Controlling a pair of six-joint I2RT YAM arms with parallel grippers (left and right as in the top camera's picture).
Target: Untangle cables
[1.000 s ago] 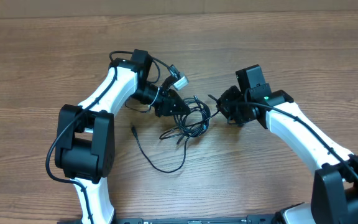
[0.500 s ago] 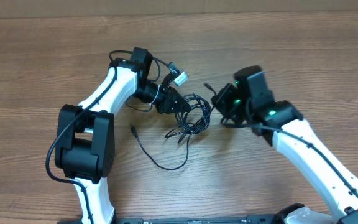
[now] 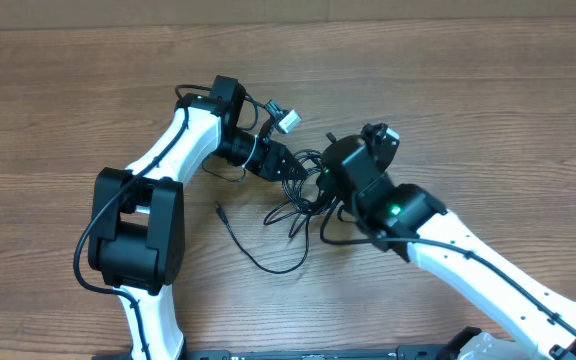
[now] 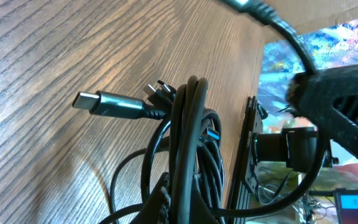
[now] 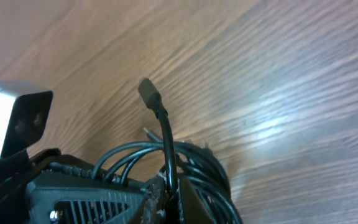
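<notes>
Left gripper (image 3: 286,168) on cables (image 3: 306,200), free plug (image 3: 216,208) leftward.

Wood-grain table (image 3: 68,100) is under everything. Black cables (image 3: 306,195) are held up in a tangled clump near its middle. One loose strand (image 3: 258,262) is trailing off the clump toward the near-left, lying flat, curving over bare wood and ending in a small plug (image 3: 217,209). Another plug end (image 4: 98,101) is sticking out beside the bundle, low over the wood; contact unclear.
</notes>
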